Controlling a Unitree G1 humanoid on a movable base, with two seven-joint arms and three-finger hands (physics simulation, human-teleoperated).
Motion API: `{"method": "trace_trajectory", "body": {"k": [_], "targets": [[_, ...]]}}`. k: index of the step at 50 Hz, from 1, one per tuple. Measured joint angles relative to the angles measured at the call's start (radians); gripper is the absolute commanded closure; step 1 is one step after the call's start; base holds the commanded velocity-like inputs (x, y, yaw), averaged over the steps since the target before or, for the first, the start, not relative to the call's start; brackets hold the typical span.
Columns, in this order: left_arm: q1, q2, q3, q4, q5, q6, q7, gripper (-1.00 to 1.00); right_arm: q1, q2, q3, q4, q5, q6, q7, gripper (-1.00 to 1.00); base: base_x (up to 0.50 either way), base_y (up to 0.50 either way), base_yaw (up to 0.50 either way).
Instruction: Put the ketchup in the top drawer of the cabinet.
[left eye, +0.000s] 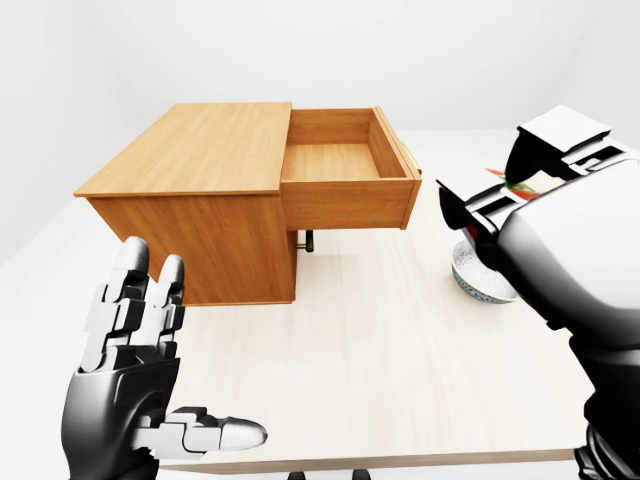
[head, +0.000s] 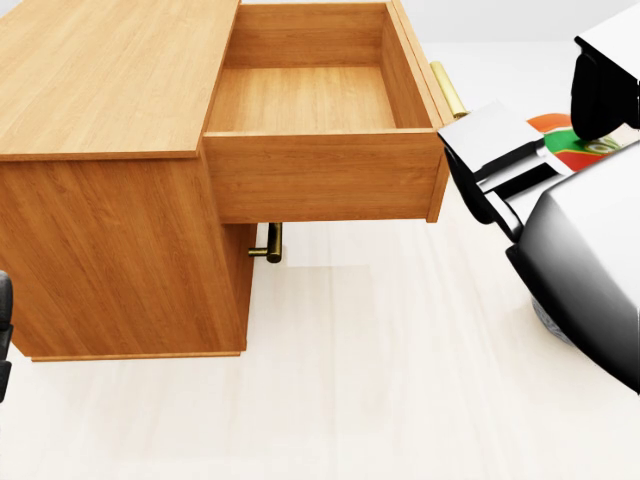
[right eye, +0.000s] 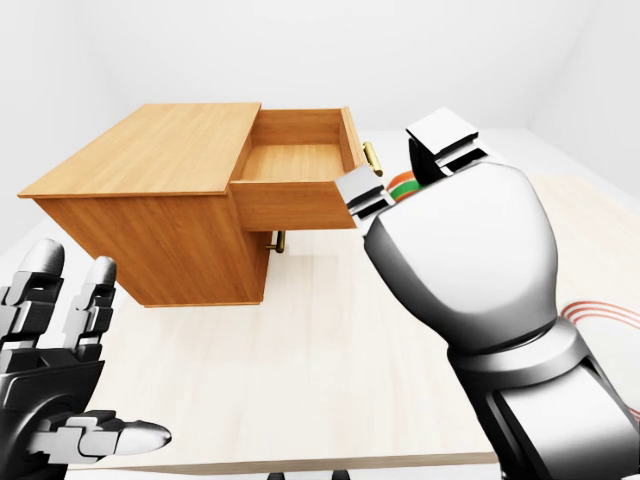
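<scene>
R hand (head: 560, 150) raised, gripping ketchup (head: 572, 143) right of open drawer (head: 305, 100); L hand (left eye: 135, 375) open, low

**Right hand grips ketchup beside the open drawer**

The right hand (right eye: 425, 185) fills the right side, fingers closed round the ketchup (right eye: 404, 184). It sits just right of the cabinet's (right eye: 150, 210) pulled-out top drawer (right eye: 295, 185). The left hand (right eye: 55, 385) is spread, low at the left, above the table (right eye: 300, 370).

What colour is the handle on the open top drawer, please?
Brass-gold; the cylindrical bar handle on the open wooden drawer shows best in the head view.
</scene>
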Motion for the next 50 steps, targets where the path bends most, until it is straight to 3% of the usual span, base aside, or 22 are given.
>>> {"method": "trace_trajectory", "body": {"k": [11, 19, 22, 28, 32, 34, 41, 50], "targets": [[0.001, 0.002, -0.002, 0.001, 0.001, 0.0, 0.002, -1.0, -0.022, 0.121, 0.015, 0.0, -0.06, 0.0, 0.0, 1.0, 0.0, 0.0, 0.0], [0.001, 0.003, -0.004, 0.003, 0.001, 0.0, 0.004, -1.0, -0.056, 0.235, 0.088, 0.0, -0.145, 0.0, 0.0, 1.0, 0.0, 0.0, 0.0], [0.002, 0.003, -0.005, 0.002, 0.001, 0.0, 0.003, -1.0, -0.06, 0.345, 0.132, 0.0, -0.214, 0.0, 0.0, 1.0, 0.0, 0.0, 0.0], [0.004, 0.002, -0.002, -0.001, -0.003, 0.0, 0.002, -1.0, -0.039, 0.644, 0.302, 0.0, -0.438, 0.0, 0.0, 1.0, 0.0, 0.0, 0.0], [0.005, 0.001, 0.002, -0.005, -0.005, 0.0, -0.001, -1.0, -0.029, 0.764, 0.402, 0.0, -0.55, 0.0, 0.0, 1.0, 0.0, 0.0, 0.0], [0.005, -0.001, 0.003, -0.006, -0.005, 0.0, -0.002, -1.0, -0.03, 0.786, 0.449, 0.0, -0.593, 0.0, 0.0, 1.0, 0.0, 0.0, 0.0], [0.007, -0.003, 0.003, -0.011, -0.005, 0.0, -0.004, -1.0, -0.05, 0.762, 0.594, 0.0, -0.687, 0.0, 0.0, 1.0, 0.0, 0.0, 0.0], [0.009, -0.004, 0.003, -0.014, -0.005, 0.0, -0.005, -1.0, -0.064, 0.74, 0.682, 0.0, -0.742, 0.0, 0.0, 1.0, 0.0, 0.0, 0.0]]}}
